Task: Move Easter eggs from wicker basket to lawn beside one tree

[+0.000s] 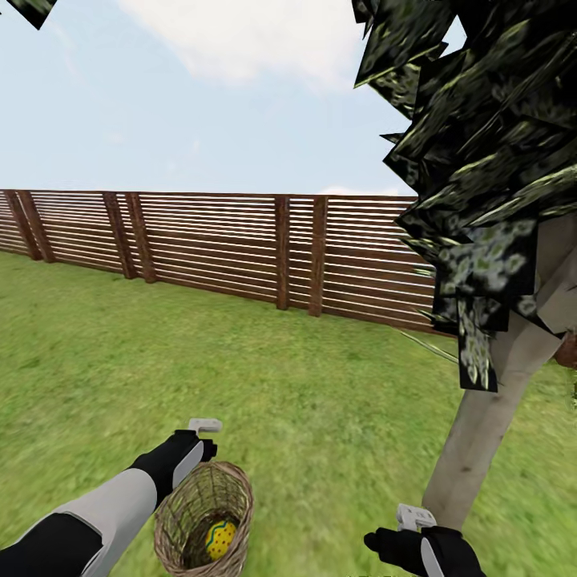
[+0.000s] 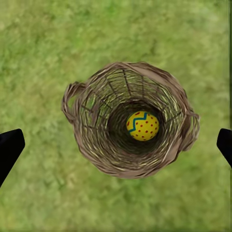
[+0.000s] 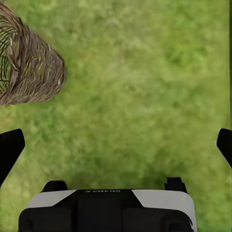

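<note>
- the wicker basket (image 1: 204,519) stands on the lawn (image 1: 264,377) at the lower left of the head view, just beside the left gripper (image 1: 204,426) and touching nothing that can be seen.
- from the left wrist view the basket (image 2: 128,121) is seen straight down its mouth; one yellow egg (image 2: 142,125) lies at the bottom, with red dots and a blue zigzag band showing.
- in the head view the same egg (image 1: 220,538) shows through the open mouth.
- the left gripper's fingertips (image 2: 9,147) sit at both edges of the wrist view, spread wide, with nothing between them but basket and grass.
- the right gripper (image 1: 415,517) hovers low beside the tree (image 1: 489,409), its trunk rising just next to it.
- the right fingertips (image 3: 10,145) are also wide apart and empty over bare grass; the basket's side (image 3: 29,65) shows at one corner.
- a brown slatted fence (image 1: 240,248) closes the garden behind.
</note>
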Controlling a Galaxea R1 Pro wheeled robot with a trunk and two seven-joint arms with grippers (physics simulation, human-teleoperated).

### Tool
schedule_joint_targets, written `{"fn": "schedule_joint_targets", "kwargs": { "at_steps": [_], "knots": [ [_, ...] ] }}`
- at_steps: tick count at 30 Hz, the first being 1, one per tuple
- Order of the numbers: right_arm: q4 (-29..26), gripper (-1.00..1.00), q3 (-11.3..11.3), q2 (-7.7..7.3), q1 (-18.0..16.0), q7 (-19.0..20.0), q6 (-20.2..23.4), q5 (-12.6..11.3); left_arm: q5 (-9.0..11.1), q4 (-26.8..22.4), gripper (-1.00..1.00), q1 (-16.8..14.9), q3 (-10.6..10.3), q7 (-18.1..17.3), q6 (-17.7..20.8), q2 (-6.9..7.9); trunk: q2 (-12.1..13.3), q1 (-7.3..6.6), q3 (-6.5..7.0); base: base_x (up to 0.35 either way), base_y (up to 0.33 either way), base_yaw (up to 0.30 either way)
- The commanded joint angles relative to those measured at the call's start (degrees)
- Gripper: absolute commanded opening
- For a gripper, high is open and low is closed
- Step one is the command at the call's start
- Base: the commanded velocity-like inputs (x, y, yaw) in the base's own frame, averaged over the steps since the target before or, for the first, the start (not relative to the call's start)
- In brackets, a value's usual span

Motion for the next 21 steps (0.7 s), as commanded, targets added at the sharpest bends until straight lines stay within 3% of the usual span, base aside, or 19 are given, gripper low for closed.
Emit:
{"fn": "schedule_joint_targets", "kwargs": {
  "at_steps": [1,7,16,21],
  "knots": [
    [-0.02,1.0,-0.18,0.07,-0.02,0.05,0.26,-0.22,0.59,-0.17,1.0,0.02,-0.48,0.39,0.29,0.07,-0.04,0.02,-0.03,0.003,-0.001,-0.201],
    [0.04,1.0,0.11,0.24,-0.02,-0.01,-1.29,-0.19,0.35,-0.17,1.0,-0.01,-0.51,0.42,0.22,0.07,-0.04,0.02,-0.03,0.001,0.0,-0.13],
    [0.05,1.0,-0.42,0.22,-0.02,-0.09,-2.91,-0.25,0.2,-0.17,1.0,0.02,-0.61,0.4,0.13,0.0,-0.04,0.02,-0.03,0.006,0.001,-0.016],
    [0.17,1.0,-0.49,0.21,-0.02,-0.11,-2.99,-0.18,0.19,-0.17,1.0,0.0,-0.61,0.39,0.12,0.01,-0.04,0.02,-0.03,0.145,0.084,-0.001]
  ]
}}
